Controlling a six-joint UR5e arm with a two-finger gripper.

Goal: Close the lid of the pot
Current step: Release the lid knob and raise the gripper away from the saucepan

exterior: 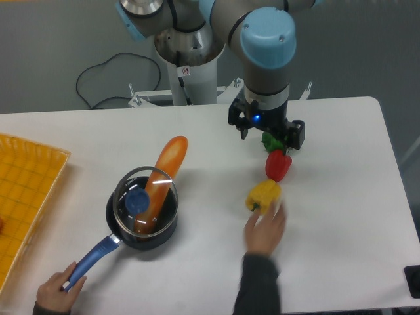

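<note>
While no writing reads, pot lid (140, 195) tilted on pot (143, 226)

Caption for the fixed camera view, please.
Lid propped on pot by a baguette; gripper over peppers.

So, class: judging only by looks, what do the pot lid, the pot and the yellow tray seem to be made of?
The pot lid: likely clear glass with a thin metal rim, since the orange item shows through it; its blue knob looks plastic. The pot: dark blue, probably coated metal, slightly glossy, with a lighter blue handle. The yellow tray: seemingly plastic, with a grid pattern.
</note>
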